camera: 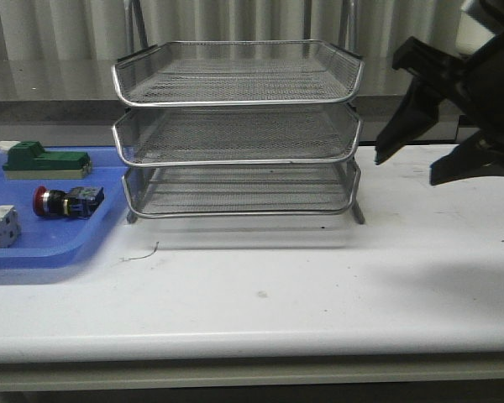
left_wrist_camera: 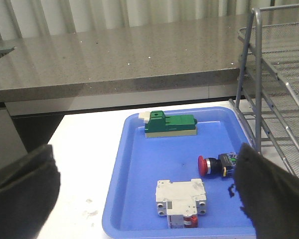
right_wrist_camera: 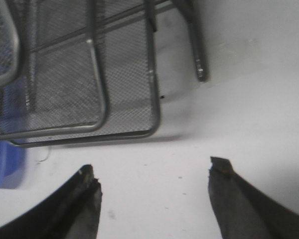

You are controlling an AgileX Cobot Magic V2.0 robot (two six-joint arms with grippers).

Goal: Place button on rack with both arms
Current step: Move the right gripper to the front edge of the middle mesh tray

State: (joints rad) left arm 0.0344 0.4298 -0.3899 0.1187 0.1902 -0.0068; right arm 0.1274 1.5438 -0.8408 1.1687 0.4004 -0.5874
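Bench (camera: 260, 285): white top; a broad bare stretch runs from the rack's foot toward 6 o'clock, up to the near edge.
Rack (camera: 235, 126): stands at the middle of the bench toward 12 o'clock; three silver mesh tiers stacked, none holding anything visible; its front rims face 6 o'clock.
Blue tray (camera: 59, 248): at 9 o'clock of the rack, its right rim just beside the rack's lower tier, its left part cut off by the front view's edge.
Button (camera: 65, 201): lies on its side in the blue tray, red head pointing to 9 o'clock, close to the tray's right rim.
Green-and-white block (camera: 46, 161): in the tray, at 12 o'clock of the button, apart from it.
White block (camera: 0, 227): in the tray, at 8 o'clock of the button, apart from it.
Left claw (left_wrist_camera: 149, 199): seen only in the left wrist view; spread wide, holding nothing, raised over the blue tray.
Right claw (camera: 437, 155): at 3 o'clock of the rack, raised above the bench; fingers spread apart, gripping nothing; open bench lies beneath it.
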